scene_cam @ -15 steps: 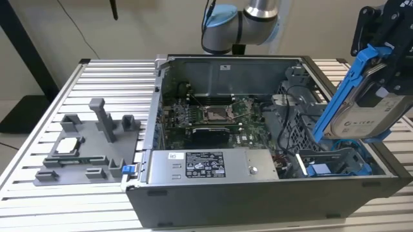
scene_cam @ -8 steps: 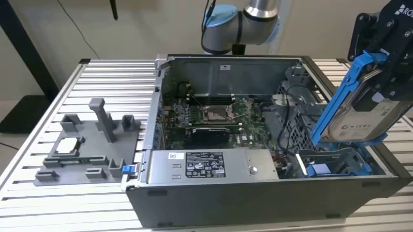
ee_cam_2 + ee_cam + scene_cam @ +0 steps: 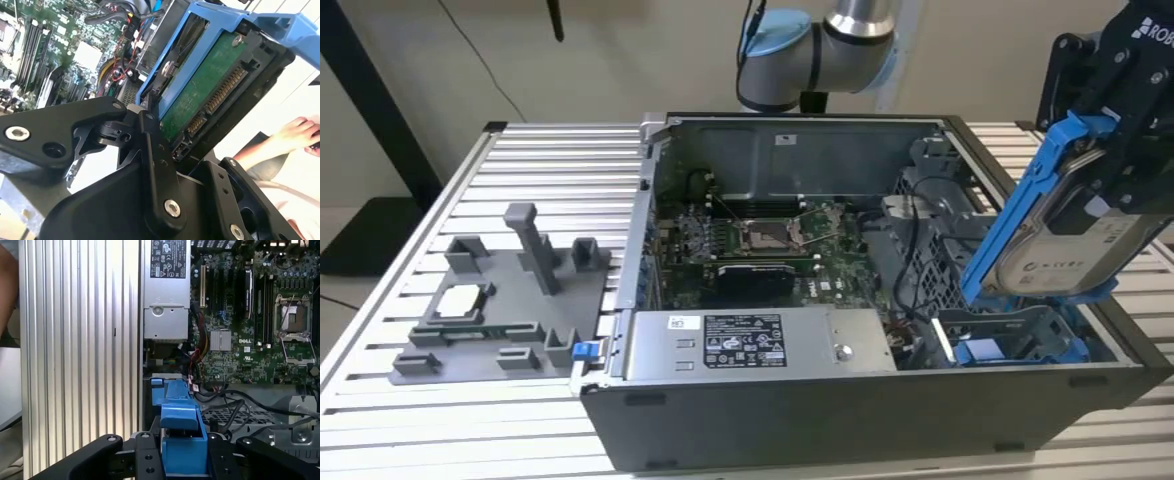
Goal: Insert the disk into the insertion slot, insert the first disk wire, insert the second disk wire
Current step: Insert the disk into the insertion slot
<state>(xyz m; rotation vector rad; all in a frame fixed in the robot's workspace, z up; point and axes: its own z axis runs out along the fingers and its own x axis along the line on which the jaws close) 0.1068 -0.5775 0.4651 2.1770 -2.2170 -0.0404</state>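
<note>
**Disk held tilted over the slot**

The gripper [image 3: 1110, 185] is clamping the disk [image 3: 1051, 248] by its blue carrier, with one black finger [image 3: 152, 150] pressing on each side of its end tab. In both wrist views the jaws are closed against the frame, with the gripper [image 3: 182, 460] straddling the carrier's end tab and the gripper [image 3: 186, 165] sitting behind the disk's [image 3: 200, 95] green circuit side and connector. The disk [image 3: 181, 432] is appearing edge-on between the fingers.

In the exterior view the arm [image 3: 827, 40] is reaching in from behind the case [image 3: 854, 425], and the wrist is hanging high over the case's corner on the exterior view's right. The disk is leaning steeply, upper end toward the gripper, lower end just above the slot [image 3: 994, 328] at that near corner. Whether it is touching the slot's mouth cannot be told.

The board [image 3: 761, 240] is lying in the case's middle, and the supply box [image 3: 747, 345] is sitting along its near edge. The case is standing on the slatted table [image 3: 520, 160], with a grey fixture [image 3: 507, 300] near the table's edge on the exterior view's left. A person's hand [image 3: 295, 132] is resting beyond the disk.
</note>
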